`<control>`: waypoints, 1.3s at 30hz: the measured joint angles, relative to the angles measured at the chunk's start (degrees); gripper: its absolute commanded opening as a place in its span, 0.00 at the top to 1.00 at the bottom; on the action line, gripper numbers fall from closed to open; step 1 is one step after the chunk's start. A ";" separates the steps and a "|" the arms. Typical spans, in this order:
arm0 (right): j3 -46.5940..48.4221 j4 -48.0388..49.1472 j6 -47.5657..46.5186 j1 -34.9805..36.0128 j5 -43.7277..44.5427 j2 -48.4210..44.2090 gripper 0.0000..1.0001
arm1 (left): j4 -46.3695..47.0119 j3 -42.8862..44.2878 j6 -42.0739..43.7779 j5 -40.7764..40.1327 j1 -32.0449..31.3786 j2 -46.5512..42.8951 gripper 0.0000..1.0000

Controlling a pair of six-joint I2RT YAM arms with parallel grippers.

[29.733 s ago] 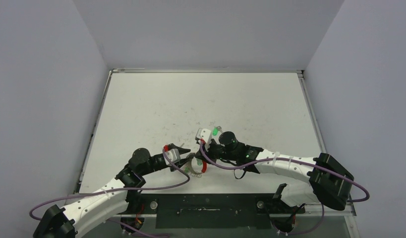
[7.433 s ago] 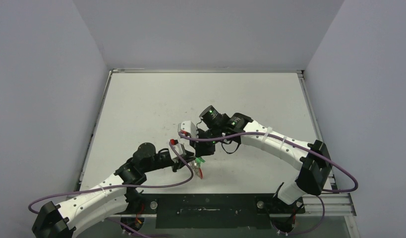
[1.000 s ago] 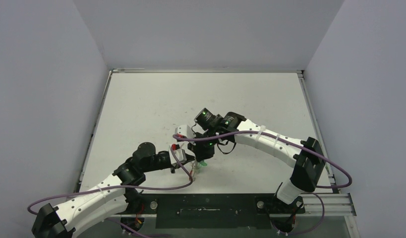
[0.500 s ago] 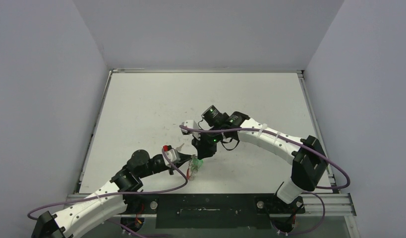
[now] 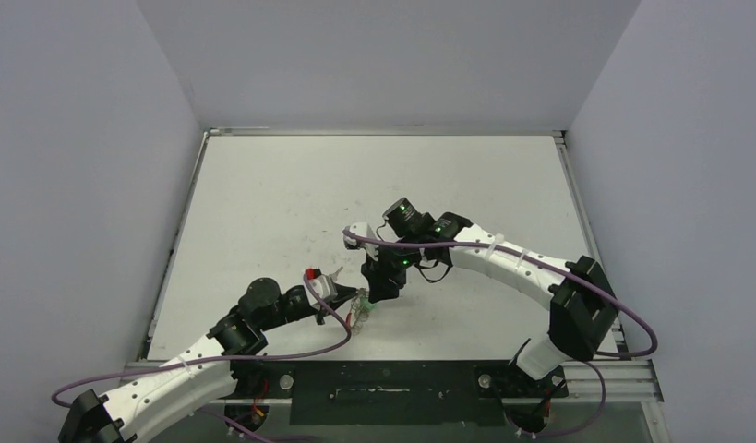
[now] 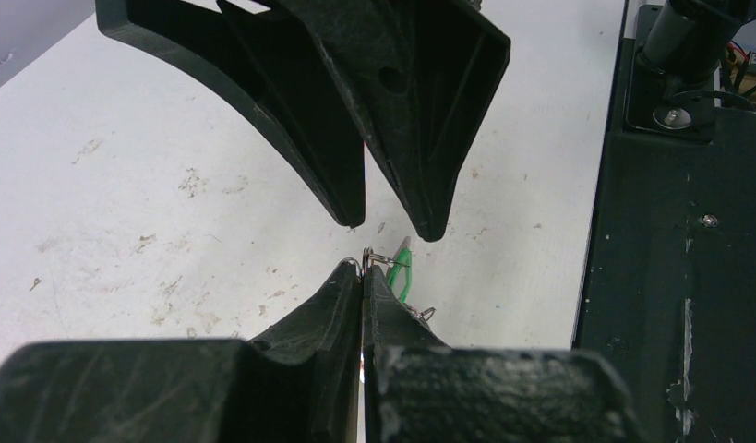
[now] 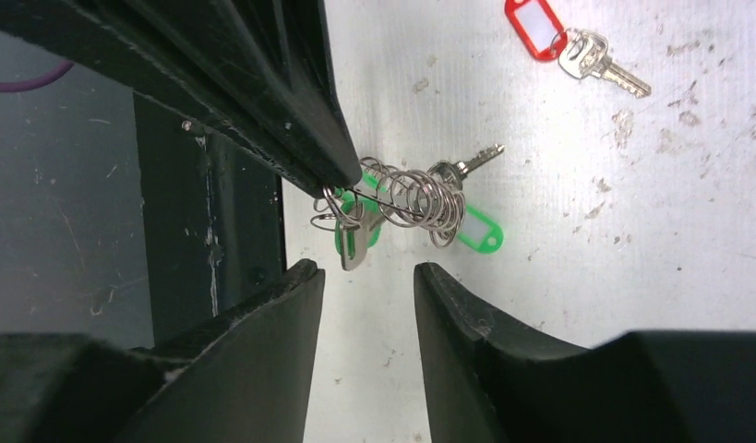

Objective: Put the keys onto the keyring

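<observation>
A: Scuffed white desk (image 5: pixel 263 203), grey walls (image 5: pixel 78 185). Reaching in low from the left with the left arm (image 5: pixel 180 369), forearm almost flat. Clamping the keyring (image 7: pixel 415 198) by its thin wire in the left jaws, fully shut, near the desk's front edge.

B: Seeing green-tagged keys (image 7: pixel 475 231) tangled into the silvery coil, apparently threaded. Right side?

A: Arching over with the right arm (image 5: pixel 503 258), wrist pitched steeply down just beside the coil. Right jaws partly parted, holding nothing. Red-tagged key (image 7: pixel 577 46) lying loose on the desk, well apart from the coil.

B: Probably next up. Suggest gripping by the tag, leaving the hole clear. Keep the ring pinched steady, free wire end facing right. Feed slowly; watch for the coil springing sideways.
</observation>
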 measured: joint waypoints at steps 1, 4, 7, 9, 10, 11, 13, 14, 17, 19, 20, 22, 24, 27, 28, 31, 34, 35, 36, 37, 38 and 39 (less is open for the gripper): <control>-0.39 0.66 0.24 0.00 -0.28 -0.48 0.53 | 0.02 0.00 0.00 0.00 0.00 0.00 1.00; -1.18 2.49 0.72 0.00 -1.16 -1.44 0.52 | 0.04 -0.02 -0.02 0.00 0.00 0.00 1.00; -1.84 4.31 1.51 0.00 -2.08 -1.55 0.52 | 0.07 -0.02 -0.02 -0.02 0.00 0.00 1.00; -2.38 5.35 1.97 0.00 -2.38 -1.55 0.53 | 0.07 -0.02 -0.02 -0.02 0.00 0.00 1.00; -2.58 5.68 2.16 0.00 -2.49 -1.53 0.53 | 0.09 -0.02 -0.02 -0.02 0.00 0.00 1.00; -2.86 6.23 2.54 0.02 -2.49 -1.51 0.54 | 0.09 -0.02 -0.02 -0.02 0.00 0.00 1.00; -3.34 7.23 3.06 0.17 -2.47 -1.33 0.58 | 0.11 -0.02 -0.04 -0.02 0.00 -0.02 1.00; -3.45 7.52 3.17 0.35 -2.40 -1.16 0.60 | 0.13 -0.02 -0.04 -0.02 0.00 -0.02 1.00; -3.45 8.55 3.56 0.79 -2.27 -0.26 0.71 | 0.33 -0.04 -0.13 -0.02 0.00 -0.04 1.00; -3.45 8.98 3.80 1.14 -2.21 0.42 0.79 | 0.37 -0.04 -0.15 -0.02 0.00 -0.04 1.00; -3.45 9.18 3.98 1.27 -2.19 0.79 0.82 | 0.39 -0.04 -0.17 -0.02 0.00 -0.04 1.00; -3.45 9.46 4.35 1.57 -2.19 1.51 0.87 | 0.35 -0.07 -0.20 -0.17 0.00 -0.04 1.00; -3.45 9.51 4.55 1.57 -2.10 1.95 0.90 | 0.31 -0.15 -0.20 -0.28 0.00 -0.04 1.00; -3.56 9.84 4.70 1.64 -2.05 2.45 0.94 | 0.31 -0.15 -0.22 -0.48 0.00 -0.04 1.00; -3.67 9.90 4.70 1.62 -2.05 2.45 0.95 | 0.33 -0.15 -0.22 -0.52 0.00 -0.04 1.00; -4.02 10.27 4.74 1.64 -2.01 2.45 0.96 | 0.35 -0.24 -0.26 -0.76 0.00 -0.09 1.00; -4.66 11.02 4.85 1.68 -1.92 2.43 0.96 | 0.37 -0.44 -0.37 -0.87 0.00 -0.15 1.00; -4.90 11.39 4.87 1.75 -1.90 2.45 0.96 | 0.35 -0.46 -0.39 -0.90 0.00 -0.22 1.00; -5.03 11.67 4.92 1.77 -1.90 2.45 0.96 | 0.33 -0.46 -0.39 -0.94 0.00 -0.26 1.00; -5.18 12.02 5.03 1.84 -1.88 2.43 0.96 | 0.33 -0.48 -0.39 -1.07 0.00 -0.31 1.00; -5.38 12.41 5.09 1.88 -1.86 2.45 0.97 | 0.33 -0.50 -0.39 -1.14 0.00 -0.37 1.00; -5.57 12.83 5.14 1.90 -1.86 2.43 0.97 | 0.31 -0.61 -0.42 -1.27 0.00 -0.48 1.00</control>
